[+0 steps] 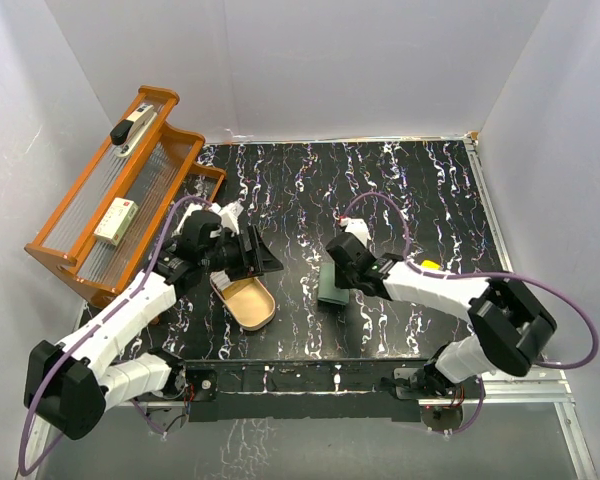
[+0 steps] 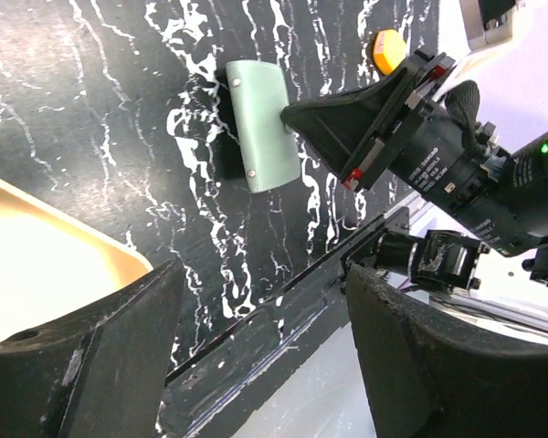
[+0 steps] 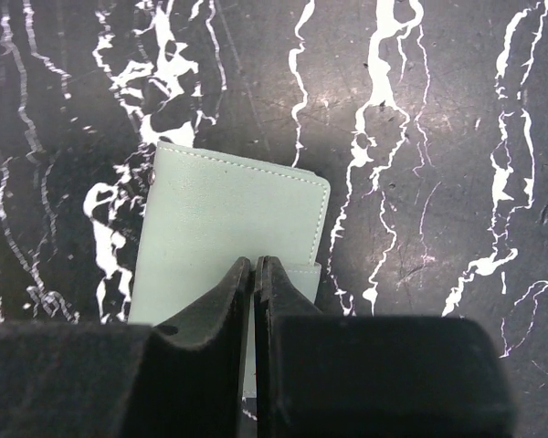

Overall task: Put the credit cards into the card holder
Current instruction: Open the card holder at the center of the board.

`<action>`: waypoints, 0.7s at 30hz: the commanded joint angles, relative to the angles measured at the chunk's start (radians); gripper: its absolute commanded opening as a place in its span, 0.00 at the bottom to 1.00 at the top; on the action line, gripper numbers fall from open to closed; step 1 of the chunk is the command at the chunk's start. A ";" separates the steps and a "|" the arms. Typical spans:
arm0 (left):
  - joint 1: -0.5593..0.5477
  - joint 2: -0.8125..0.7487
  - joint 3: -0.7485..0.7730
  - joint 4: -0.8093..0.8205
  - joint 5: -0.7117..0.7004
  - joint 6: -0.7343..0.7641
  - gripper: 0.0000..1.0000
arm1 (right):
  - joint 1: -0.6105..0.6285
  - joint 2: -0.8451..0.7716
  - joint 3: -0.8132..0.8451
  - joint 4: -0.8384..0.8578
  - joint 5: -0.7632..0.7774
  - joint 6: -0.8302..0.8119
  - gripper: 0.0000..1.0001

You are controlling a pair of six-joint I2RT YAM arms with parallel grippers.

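Card holder (image 3: 228, 228): pale green, closed, at the middle of the black marbled table (image 1: 410, 190). I see open tabletop running beyond it to the back wall (image 1: 380, 70), and more to its right.
Right gripper (image 3: 254, 266): jaws pressed together at its right edge. I cannot tell whether they pinch it.
Left gripper (image 2: 265, 301): left of it, jaws wide apart, holding nothing.
Tan dish (image 1: 248, 303): just left of it, beside my left gripper.
Wooden rack (image 1: 100, 205): far left, well apart.
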 commanded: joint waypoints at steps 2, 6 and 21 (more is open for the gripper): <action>-0.032 0.050 -0.014 0.096 0.047 -0.067 0.68 | 0.006 -0.120 -0.060 0.177 -0.068 -0.056 0.00; -0.054 0.126 -0.010 0.160 0.061 -0.094 0.67 | 0.006 -0.164 -0.080 0.209 -0.106 -0.054 0.00; -0.143 0.415 -0.015 0.524 0.123 -0.308 0.61 | 0.007 -0.347 -0.133 0.284 -0.199 -0.013 0.00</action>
